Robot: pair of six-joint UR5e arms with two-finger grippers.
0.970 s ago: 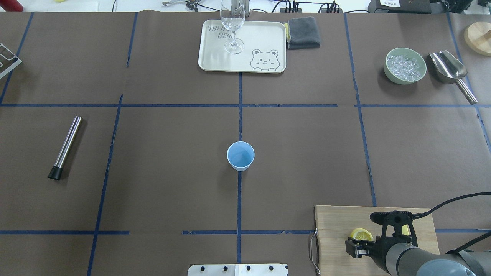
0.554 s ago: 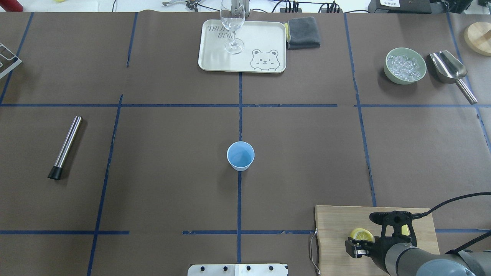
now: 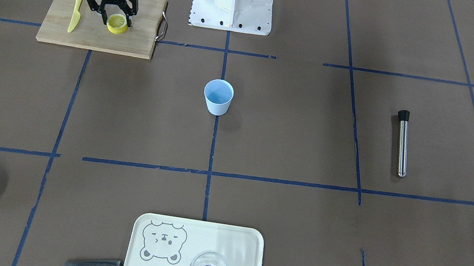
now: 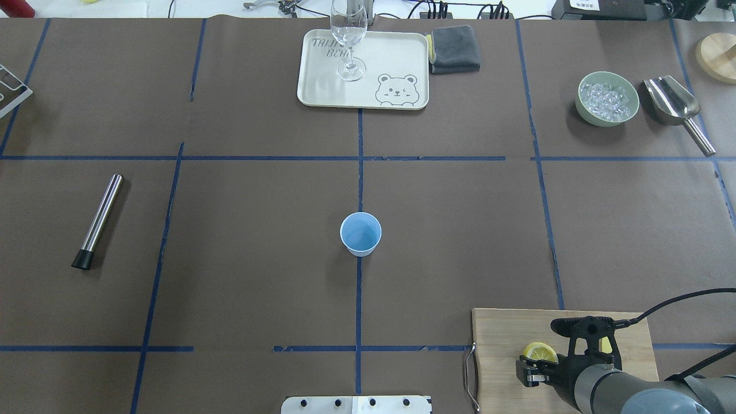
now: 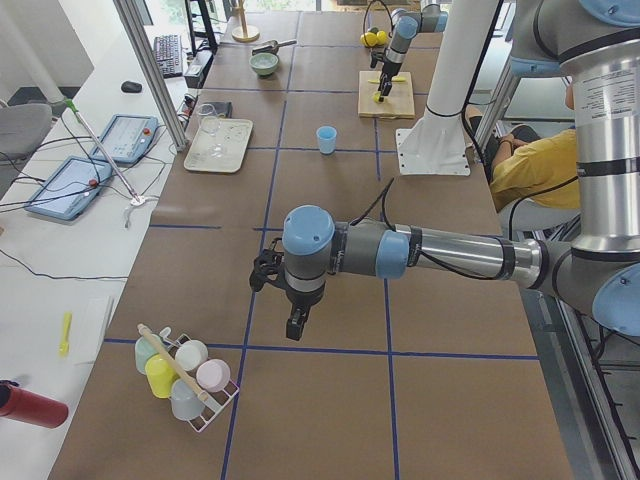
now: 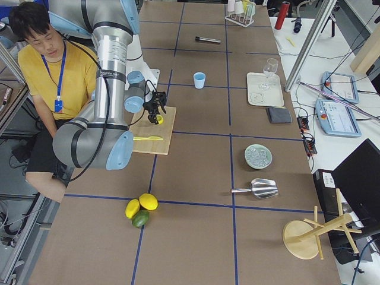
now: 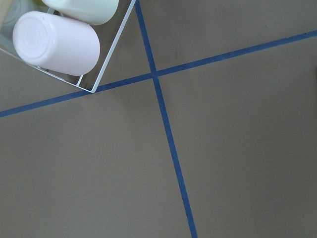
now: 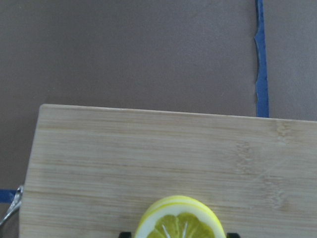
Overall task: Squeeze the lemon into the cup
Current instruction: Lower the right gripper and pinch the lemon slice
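R gripper (image 3: 117,21) is down over the cutting board (image 3: 91,38), which sits at the table's near-right corner in the overhead view. Its fingers (image 3: 131,18) stand one on each side of the lemon (image 3: 118,24), right at the rind. You can't tell from any view whether they're pressing on it or just beside it. The lemon lies flat on the board, cut face up, towards the board's left half. The yellow knife (image 3: 74,15) lies on the same board to the right of the gripper, apart from the lemon.

The cup (image 4: 360,233) stands upright at mid-table on the centre tape line, well apart from the board, mouth up.

L gripper (image 5: 296,326) hangs over bare table at the far left end, near the rack (image 5: 185,375) of cups. It shows only in the side view, and its fingers are wide apart.
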